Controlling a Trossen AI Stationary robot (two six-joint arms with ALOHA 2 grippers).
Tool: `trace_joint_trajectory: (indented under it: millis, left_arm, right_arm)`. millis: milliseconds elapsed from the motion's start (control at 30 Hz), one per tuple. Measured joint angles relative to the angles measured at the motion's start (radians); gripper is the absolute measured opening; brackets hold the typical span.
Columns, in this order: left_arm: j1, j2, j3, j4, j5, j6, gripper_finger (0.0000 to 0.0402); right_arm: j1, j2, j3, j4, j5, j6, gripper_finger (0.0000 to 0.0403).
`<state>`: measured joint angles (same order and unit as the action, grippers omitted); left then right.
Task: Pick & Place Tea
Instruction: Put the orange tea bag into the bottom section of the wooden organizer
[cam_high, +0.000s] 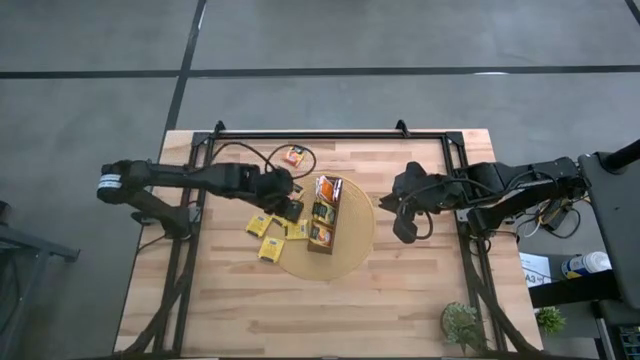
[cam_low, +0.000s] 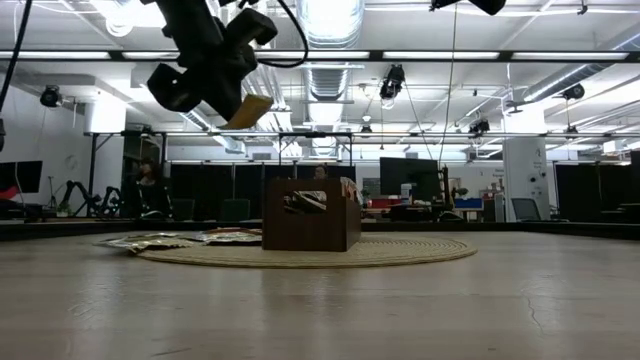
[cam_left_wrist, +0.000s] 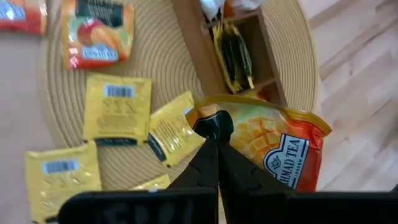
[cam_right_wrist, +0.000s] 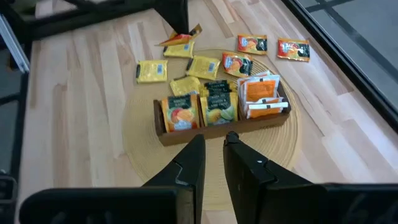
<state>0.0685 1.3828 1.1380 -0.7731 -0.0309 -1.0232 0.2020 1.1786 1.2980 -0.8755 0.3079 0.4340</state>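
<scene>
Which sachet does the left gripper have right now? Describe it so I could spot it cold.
Start at the round woven mat mid-table, with the dark wooden tray on it. Just off the tray's left side, the left gripper is shut on an orange mango sachet, lifted above the mat. Unlike the yellow sachets lying flat below, it hangs in the air.

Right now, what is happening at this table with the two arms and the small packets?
The robot is sorting tea sachets into a dark wooden tray that stands on a round woven mat. The left gripper is shut on an orange sachet, held up in the air beside the tray. Several yellow sachets lie loose on the mat and table, and three orange packets lie farther back. The right gripper waits, holding nothing, on the tray's other side.
</scene>
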Motion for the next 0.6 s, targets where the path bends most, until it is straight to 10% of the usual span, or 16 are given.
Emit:
trace_joint_trajectory:
  millis: [600]
  left_arm:
    - [-0.028,0.335,0.366,-0.177,-0.011,-0.047,0.0000]
  right_arm:
    - [0.000,-0.001,0.000,-0.166,0.006,-0.151,0.0057]
